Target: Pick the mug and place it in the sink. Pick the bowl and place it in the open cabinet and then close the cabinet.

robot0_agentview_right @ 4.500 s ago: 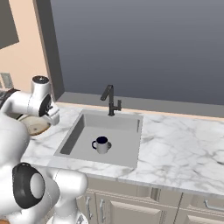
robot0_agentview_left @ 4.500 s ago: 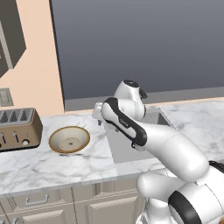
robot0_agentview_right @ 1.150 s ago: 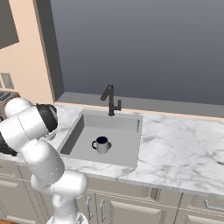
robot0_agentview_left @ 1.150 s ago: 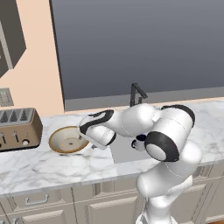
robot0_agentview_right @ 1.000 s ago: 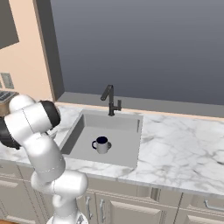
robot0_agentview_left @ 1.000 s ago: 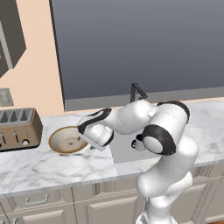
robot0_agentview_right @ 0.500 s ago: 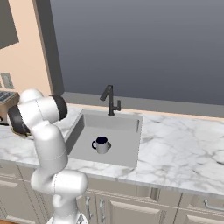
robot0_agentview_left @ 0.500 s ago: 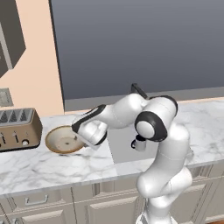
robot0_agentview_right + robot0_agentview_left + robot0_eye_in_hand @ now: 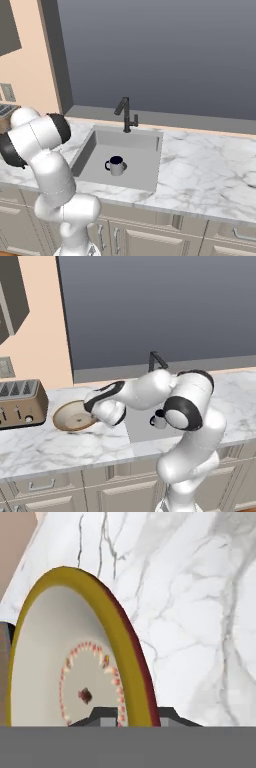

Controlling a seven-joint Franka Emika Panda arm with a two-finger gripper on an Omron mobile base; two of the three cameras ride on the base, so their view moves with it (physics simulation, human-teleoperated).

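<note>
Readable text: none on any surface.
Bowl [image 9: 75,662] interior: ring of small reddish marks around a dark centre spot, a pattern, not lettering.

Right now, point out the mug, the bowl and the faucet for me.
mug [image 9: 116,165], right base view, its grey side wall.
bowl [image 9: 72,416], left base view, its cream interior.
faucet [image 9: 125,115], right base view, its upright black stem.
</note>
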